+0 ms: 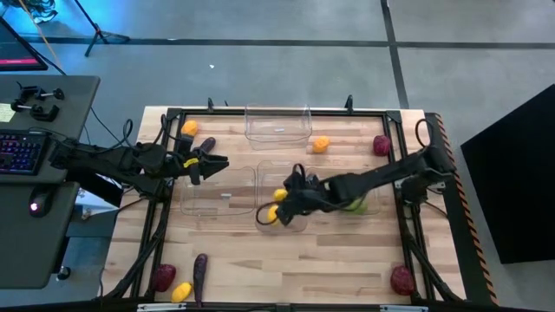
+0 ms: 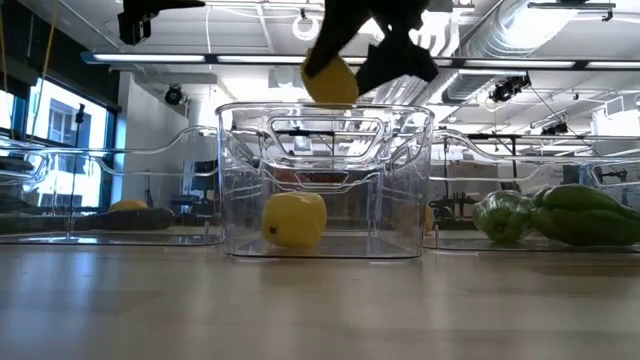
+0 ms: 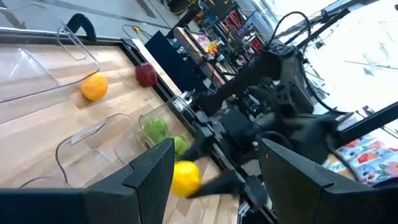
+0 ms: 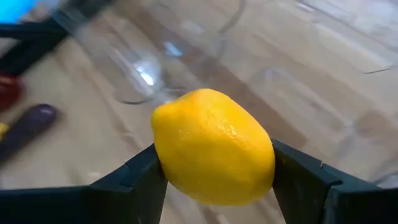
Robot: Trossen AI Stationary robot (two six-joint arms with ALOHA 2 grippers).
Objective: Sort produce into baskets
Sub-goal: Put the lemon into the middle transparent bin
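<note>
My right gripper (image 4: 214, 180) clamped a lemon (image 4: 212, 147) directly above the middle clear bin (image 2: 325, 180) holding another lemon (image 2: 294, 219).

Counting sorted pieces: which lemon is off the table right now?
The lemon clamped in the right gripper, above the middle bin; the others lie down.

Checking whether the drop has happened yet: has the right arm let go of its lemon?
No, the right gripper has its jaws pressed against both sides of the lemon.

Clear glossy bins (image 2: 325, 180); wooden table (image 1: 347, 269)
</note>
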